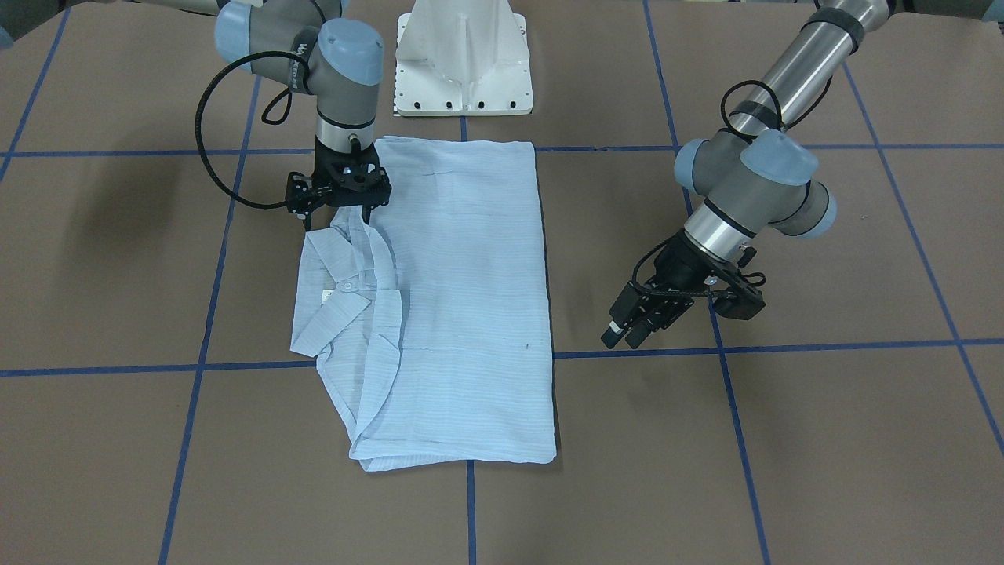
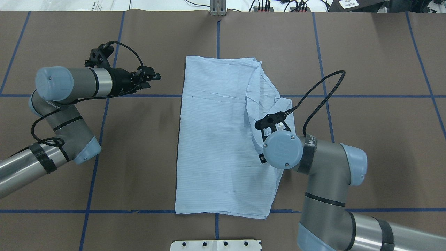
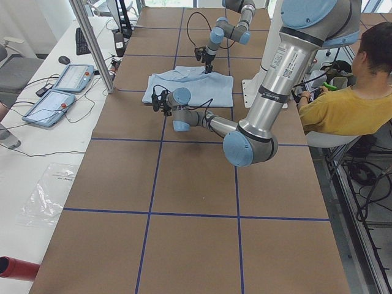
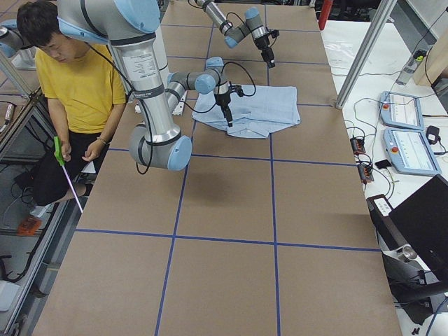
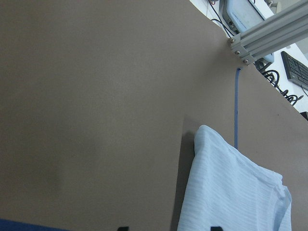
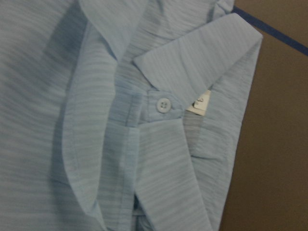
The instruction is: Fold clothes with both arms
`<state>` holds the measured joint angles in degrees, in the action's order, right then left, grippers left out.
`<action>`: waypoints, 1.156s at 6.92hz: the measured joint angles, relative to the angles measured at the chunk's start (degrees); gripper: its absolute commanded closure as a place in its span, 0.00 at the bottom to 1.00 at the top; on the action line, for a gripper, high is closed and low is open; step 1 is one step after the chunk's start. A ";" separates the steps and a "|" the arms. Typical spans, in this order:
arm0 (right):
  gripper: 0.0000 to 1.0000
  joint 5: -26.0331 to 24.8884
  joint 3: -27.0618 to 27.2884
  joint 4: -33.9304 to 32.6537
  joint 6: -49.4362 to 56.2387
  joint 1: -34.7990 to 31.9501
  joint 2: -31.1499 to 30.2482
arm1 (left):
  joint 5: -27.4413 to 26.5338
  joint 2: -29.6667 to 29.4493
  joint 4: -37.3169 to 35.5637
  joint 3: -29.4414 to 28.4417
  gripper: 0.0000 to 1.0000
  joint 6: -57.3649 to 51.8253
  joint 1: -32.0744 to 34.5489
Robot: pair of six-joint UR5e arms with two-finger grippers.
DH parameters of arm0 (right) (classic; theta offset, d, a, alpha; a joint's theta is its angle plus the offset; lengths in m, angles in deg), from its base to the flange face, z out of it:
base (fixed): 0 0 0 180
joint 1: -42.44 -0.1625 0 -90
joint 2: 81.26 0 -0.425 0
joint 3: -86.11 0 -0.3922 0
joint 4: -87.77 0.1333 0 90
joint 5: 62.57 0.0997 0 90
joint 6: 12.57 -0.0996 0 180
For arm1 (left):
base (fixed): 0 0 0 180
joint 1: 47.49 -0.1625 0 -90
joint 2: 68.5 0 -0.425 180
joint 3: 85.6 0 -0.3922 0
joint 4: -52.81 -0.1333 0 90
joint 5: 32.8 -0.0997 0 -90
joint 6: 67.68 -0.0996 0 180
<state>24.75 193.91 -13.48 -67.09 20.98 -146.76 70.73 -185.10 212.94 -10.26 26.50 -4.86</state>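
1. The base (image 1: 464, 63) stands at the table's (image 1: 784, 471) near edge, just short of the shirt's (image 1: 471, 298) closest edge.
2. The right gripper (image 1: 361, 210) points straight down at the shirt's right side, with its tips at the cloth just beside the collar (image 6: 192, 62). The fingers are open and do not pinch the cloth.
3. The shirt lies flat mid-table, folded into a long rectangle. The collar, a white button (image 6: 164, 104) and the label (image 6: 202, 101) show along its right edge.
4. Farther out, the left gripper (image 1: 623, 339) hangs over bare table, well apart from the shirt's left edge. Its fingers are spread and hold nothing.
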 measured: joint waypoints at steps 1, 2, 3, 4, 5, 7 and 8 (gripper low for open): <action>0.00 0.98 3.82 0.00 0.46 -0.78 -3.89 | 0.00 0.03 0.00 -0.04 0.35 0.00 0.00; 0.00 2.64 7.35 -0.01 0.85 -1.80 -6.98 | 0.00 0.04 0.00 -0.10 0.35 -0.05 0.00; 0.00 4.08 9.21 0.01 1.30 -2.48 -8.69 | 0.00 0.05 0.00 -0.15 0.35 -0.10 0.00; 0.00 4.56 9.50 0.04 1.55 -2.65 -8.49 | 0.00 0.05 0.00 -0.15 0.35 -0.11 0.00; 0.00 4.65 8.05 0.04 1.60 -3.19 -5.86 | 0.00 0.06 0.00 -0.15 0.35 -0.08 -0.03; 0.00 4.81 1.89 0.05 1.53 -5.07 2.52 | 0.00 0.06 0.00 -0.18 0.35 0.01 -0.04; 0.00 4.82 -0.60 0.12 1.50 -5.49 5.24 | 0.00 0.06 0.00 -0.22 0.35 0.03 -0.06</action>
<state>29.57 193.31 -13.35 -65.58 15.49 -141.52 70.73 -185.05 212.95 -10.48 26.53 -4.92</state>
